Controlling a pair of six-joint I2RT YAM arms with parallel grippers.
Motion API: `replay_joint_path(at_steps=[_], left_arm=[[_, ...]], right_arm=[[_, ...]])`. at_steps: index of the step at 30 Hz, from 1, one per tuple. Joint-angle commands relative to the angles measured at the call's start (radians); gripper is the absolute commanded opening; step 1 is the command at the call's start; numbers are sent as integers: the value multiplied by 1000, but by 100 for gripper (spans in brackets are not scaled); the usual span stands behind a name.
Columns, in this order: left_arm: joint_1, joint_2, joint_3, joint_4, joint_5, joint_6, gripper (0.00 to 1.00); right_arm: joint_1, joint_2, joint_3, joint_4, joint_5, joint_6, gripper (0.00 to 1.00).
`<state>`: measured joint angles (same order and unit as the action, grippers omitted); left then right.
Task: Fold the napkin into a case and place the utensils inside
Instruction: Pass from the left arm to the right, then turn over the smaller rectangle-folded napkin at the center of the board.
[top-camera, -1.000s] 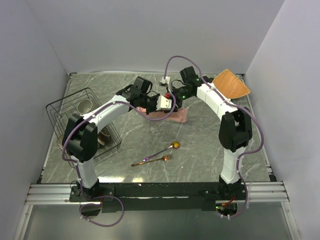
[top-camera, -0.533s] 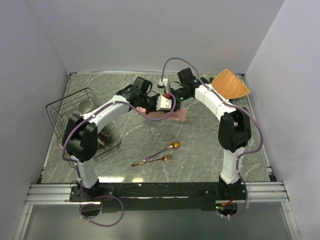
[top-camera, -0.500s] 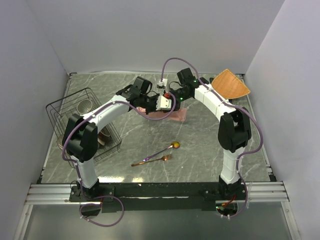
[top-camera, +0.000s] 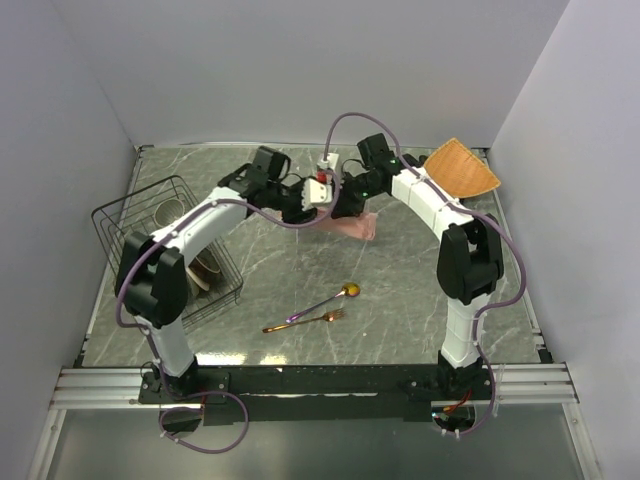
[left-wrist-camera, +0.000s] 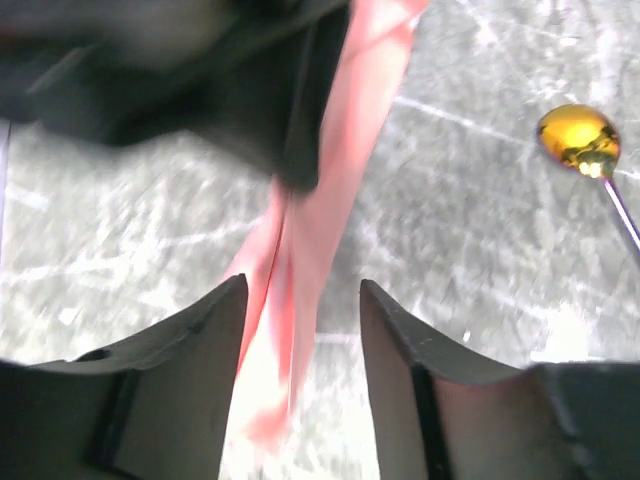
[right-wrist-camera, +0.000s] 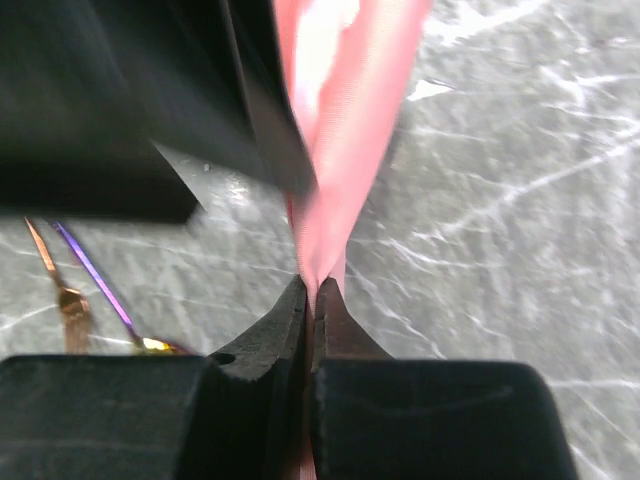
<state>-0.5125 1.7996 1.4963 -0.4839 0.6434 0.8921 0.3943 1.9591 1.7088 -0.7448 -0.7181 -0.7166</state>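
**A:** Where is the napkin (top-camera: 352, 227)?

**B:** At the far middle of the table (top-camera: 420, 290), between the ends of the two arms. It is gathered into a narrow pink strip, not spread flat. Part of it looks lifted, but I can't tell whether its lower edge touches the table.

**A:** Which arm has it?

**B:** The right claw (right-wrist-camera: 310, 288). Its fingers are pressed together with a pinch of cloth between them. The left claw (left-wrist-camera: 300, 292) has its fingers apart. The strip runs through the gap, but nothing there is squeezing it.

**A:** So which step is this?

**B:** The folding, I'd say, and not near its end. There is no flat layered pocket yet, only a hanging band. The spoon (top-camera: 322, 304) and fork (top-camera: 303, 322) lie side by side nearer the arms' bases, well apart from the cloth and untouched.

**A:** What does the next move call for?

**B:** My guess is that the left claw must either close on an edge or get clear. Then the cloth can be laid down flat with its edges lined up. Cloth this thin and soft will likely slump and twist, so it wants a slow descent, held taut between two grips.

**A:** Anything in the way?

**B:** No. The wire rack (top-camera: 150, 215) sits at the left edge and the woven mat (top-camera: 462, 168) in the far right corner, both well apart from the work.
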Motion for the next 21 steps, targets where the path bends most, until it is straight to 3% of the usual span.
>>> replay_joint_path(at_steps=[1,9,17,21], left_arm=[[63,-120,-14,-34,61,-38,56],[206,-118,8,-45,53,-280,57],[362,-77,9,8,113,-620,55],[397,-95,-39,42,119,-686,54]], right_arm=[[-23,-11,31,45,45,-43,0],[-6,11,0,178,155,-150,0],[67,-64,-316,547,368,-283,0],[115,-118,-494,761,434,-380,0]])
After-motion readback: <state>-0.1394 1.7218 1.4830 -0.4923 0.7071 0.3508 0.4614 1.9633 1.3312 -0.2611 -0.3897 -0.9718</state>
